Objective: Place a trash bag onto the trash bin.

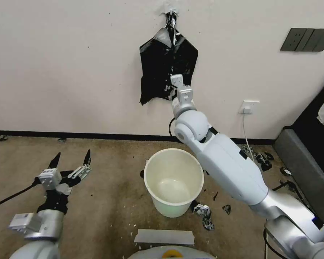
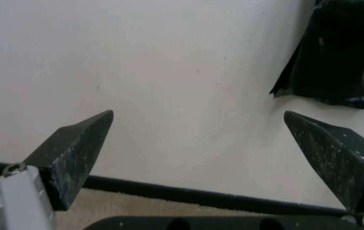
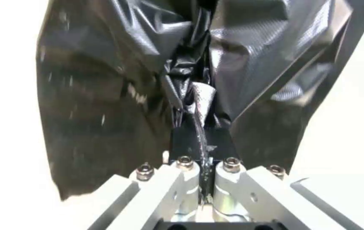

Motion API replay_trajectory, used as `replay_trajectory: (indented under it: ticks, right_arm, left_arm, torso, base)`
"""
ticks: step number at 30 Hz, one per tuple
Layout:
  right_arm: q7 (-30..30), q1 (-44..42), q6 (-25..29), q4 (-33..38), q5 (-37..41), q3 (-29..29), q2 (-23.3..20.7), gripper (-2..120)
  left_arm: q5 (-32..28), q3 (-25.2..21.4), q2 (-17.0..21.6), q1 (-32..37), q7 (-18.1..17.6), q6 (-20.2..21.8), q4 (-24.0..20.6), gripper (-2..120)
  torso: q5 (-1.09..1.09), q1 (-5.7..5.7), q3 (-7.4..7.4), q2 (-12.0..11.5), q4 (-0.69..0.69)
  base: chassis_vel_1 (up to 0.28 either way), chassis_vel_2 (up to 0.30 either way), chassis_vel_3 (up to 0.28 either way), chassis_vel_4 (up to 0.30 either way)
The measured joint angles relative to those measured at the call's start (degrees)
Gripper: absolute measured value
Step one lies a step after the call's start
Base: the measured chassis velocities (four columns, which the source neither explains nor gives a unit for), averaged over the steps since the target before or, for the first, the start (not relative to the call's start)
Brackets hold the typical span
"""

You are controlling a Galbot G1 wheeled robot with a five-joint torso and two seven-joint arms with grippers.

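Observation:
Black plastic bags (image 1: 158,72) hang flat on the wall from a hook, above and behind the trash bin (image 1: 171,208). The bin is a round cream-white bucket standing upright and empty on the carpet. My right arm reaches up over the bin. Its right gripper (image 1: 176,84) is at the bags' lower edge. In the right wrist view the right gripper (image 3: 202,140) is shut on a wrinkled, silvery-glinting fold of the trash bag (image 3: 192,95). My left gripper (image 1: 71,158) is low at the left, open and holding nothing; in its own view the left gripper (image 2: 199,113) faces the wall.
Small black plastic scraps (image 1: 204,212) lie on the carpet right of the bin. A white strip (image 1: 164,236) lies in front of the bin. A plugged wall socket (image 1: 249,107) and its cable are at the right, beside a dark seat (image 1: 306,169).

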Motion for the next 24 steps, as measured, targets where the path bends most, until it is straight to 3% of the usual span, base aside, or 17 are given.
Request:
replay_trajectory:
  ticks: [3, 10, 12, 15, 17, 19, 20, 22, 24]
  right_arm:
    - [0.0, -1.52, -0.36, 1.11, -0.09, -0.06, -0.66, 0]
    - [-0.19, -5.24, -1.96, 4.41, -0.25, -0.22, -2.19, 0]
    - [-0.22, -5.46, -2.07, 4.63, -0.25, -0.35, -2.31, 0]
    - [-0.5, -6.45, -3.01, 5.63, -0.14, -1.32, -2.8, 0]
    - [-0.55, -6.72, -3.22, 5.88, -0.11, -1.45, -2.91, 0]
    - [-0.8, -7.65, -3.91, 6.62, -0.07, -1.81, -3.18, 0]
    - [-0.8, -7.65, -3.91, 6.62, -0.07, -1.81, -3.18, 0]
    - [-1.05, -8.14, -4.17, 6.96, -0.19, -2.07, -3.29, 0]
    - [-1.1, -8.2, -4.18, 7.01, -0.43, -2.12, -3.28, 0]
  left_arm:
    - [-2.0, -0.53, 2.04, -1.08, 0.04, -0.01, -0.41, 100]
    - [-9.47, -1.56, 11.84, -6.22, 0.96, -0.03, -1.7, 100]
    - [-10.23, -1.6, 13.02, -6.67, 1.18, -0.03, -1.73, 100]
    - [-14.16, -1.76, 18.54, -8.6, 1.83, -0.05, -1.81, 100]
    - [-14.9, -1.66, 19.84, -9.17, 1.99, -0.06, -1.69, 100]
    - [-17.54, -1.26, 24.42, -11.21, 2.92, -0.07, -0.63, 100]
    - [-17.54, -1.26, 24.42, -11.21, 2.92, -0.07, -0.63, 100]
    - [-20.15, -0.66, 28.6, -13.17, 3.91, -0.04, 0.41, 100]
    - [-21.14, -0.26, 30.29, -13.99, 4.46, -0.02, 0.97, 100]
  torso:
    - [0.0, 0.0, 0.0, 0.0, 0.0]
    - [-0.01, 0.0, 0.0, 0.0, -0.01]
    - [-0.01, 0.0, 0.0, 0.0, -0.02]
    - [-0.01, 0.0, 0.0, 0.0, 0.0]
    - [-0.02, 0.0, 0.0, 0.0, 0.01]
    - [-0.01, 0.0, 0.0, 0.0, -0.01]
    - [-0.01, 0.0, 0.0, 0.0, -0.01]
    - [-0.01, 0.0, 0.0, 0.0, 0.0]
    - [-0.01, 0.0, 0.0, 0.0, -0.01]
  base:
    - [0.0, 0.0, 0.0, 0.0]
    - [0.0, 0.0, 0.0, 0.0]
    - [0.0, 0.0, 0.0, 0.0]
    - [0.0, 0.0, 0.0, 0.0]
    - [0.0, 0.0, 0.0, 0.0]
    - [0.0, 0.0, 0.0, 0.0]
    - [0.0, 0.0, 0.0, 0.0]
    - [0.0, 0.0, 0.0, 0.0]
    - [0.0, 0.0, 0.0, 0.0]
